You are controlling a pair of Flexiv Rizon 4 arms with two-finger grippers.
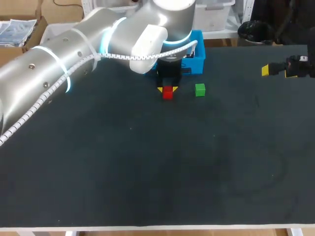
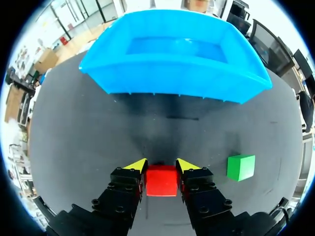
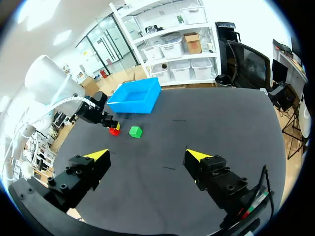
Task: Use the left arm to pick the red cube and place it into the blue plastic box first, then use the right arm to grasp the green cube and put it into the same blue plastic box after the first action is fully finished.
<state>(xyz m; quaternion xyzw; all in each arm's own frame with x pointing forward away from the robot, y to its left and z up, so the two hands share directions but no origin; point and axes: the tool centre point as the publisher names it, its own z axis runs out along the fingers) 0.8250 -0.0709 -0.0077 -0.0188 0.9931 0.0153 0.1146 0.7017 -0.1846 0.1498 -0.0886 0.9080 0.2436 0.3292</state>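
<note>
The red cube (image 1: 168,93) (image 2: 161,180) rests on the black table just in front of the blue plastic box (image 1: 199,53) (image 2: 172,73). My left gripper (image 1: 168,89) (image 2: 161,165) is down over it, and both yellow-tipped fingers press against the cube's two sides. The green cube (image 1: 199,89) (image 2: 241,167) stands on the table a short way to the right of the red one, clear of the fingers. My right gripper (image 1: 278,72) (image 3: 147,155) hangs open at the far right of the table with nothing between its fingers. From there the red cube (image 3: 114,131), green cube (image 3: 135,132) and box (image 3: 135,98) lie well to the left.
The box looks empty inside in the left wrist view. My left arm (image 1: 74,59) stretches across the table's back left. The dark tabletop (image 1: 157,162) runs wide in front of the cubes.
</note>
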